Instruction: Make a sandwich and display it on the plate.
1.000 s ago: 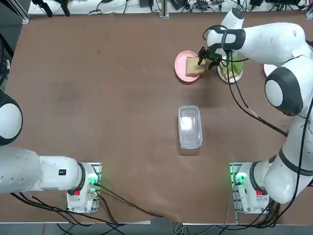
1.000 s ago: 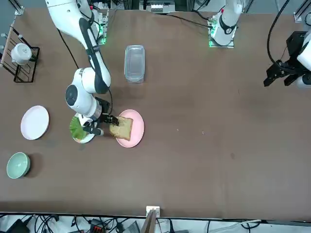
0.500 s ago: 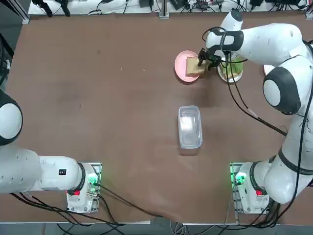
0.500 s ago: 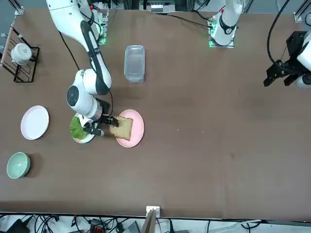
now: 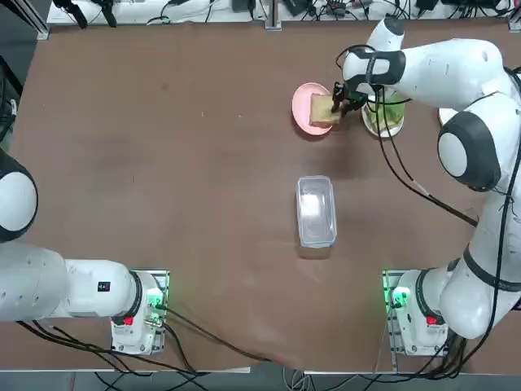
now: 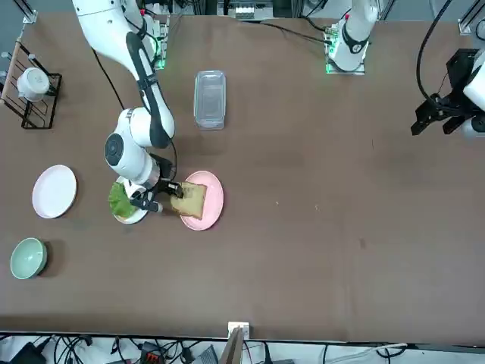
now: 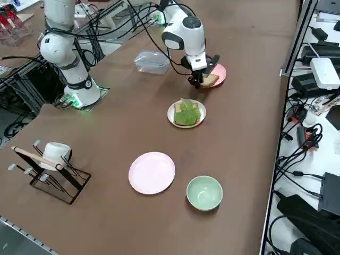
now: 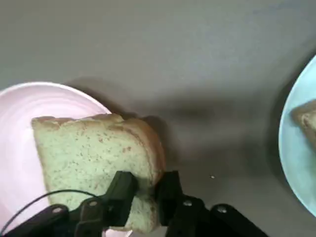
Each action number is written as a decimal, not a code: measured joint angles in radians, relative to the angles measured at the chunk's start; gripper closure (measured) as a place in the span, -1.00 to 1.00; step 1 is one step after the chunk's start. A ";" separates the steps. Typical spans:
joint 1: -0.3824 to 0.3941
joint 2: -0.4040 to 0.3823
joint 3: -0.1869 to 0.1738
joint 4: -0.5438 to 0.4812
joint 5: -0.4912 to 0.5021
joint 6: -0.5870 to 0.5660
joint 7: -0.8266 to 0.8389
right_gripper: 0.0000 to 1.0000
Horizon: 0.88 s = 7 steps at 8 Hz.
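Brown table fills the room's middle; cables and power strips litter the grey floor along its right-hand edge.

Right arm stretched out to the upper right of the top view, wrist tipped down, right gripper low, fingers pinched on a bread slice.

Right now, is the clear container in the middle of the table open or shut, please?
Shut: the clear container has its lid on in the top view; contents cannot be told.
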 joint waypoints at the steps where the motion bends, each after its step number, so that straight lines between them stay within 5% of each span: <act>1: 0.000 -0.009 0.000 0.001 0.000 -0.001 0.000 0.57; 7: -0.002 -0.149 -0.027 0.011 0.000 -0.114 -0.001 0.82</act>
